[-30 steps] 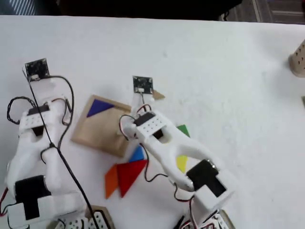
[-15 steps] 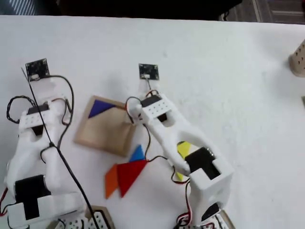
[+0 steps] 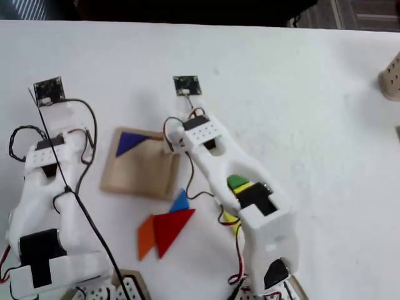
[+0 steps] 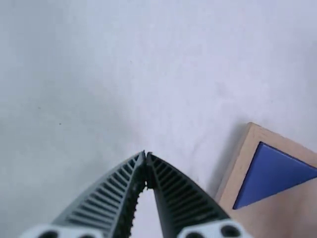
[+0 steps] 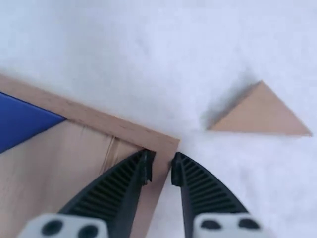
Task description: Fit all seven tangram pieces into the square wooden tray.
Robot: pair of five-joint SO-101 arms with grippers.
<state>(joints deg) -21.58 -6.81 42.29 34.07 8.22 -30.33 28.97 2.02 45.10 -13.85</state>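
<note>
No word, number or sign can be read on the white table or on the wooden tray lying on it.

The right arm hid most of the green piece and yellow piece at the tray's four o'clock.

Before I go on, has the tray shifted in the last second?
Yes. The tray slid slightly right and turned a little, judged against the red triangle, which stayed put.
</note>
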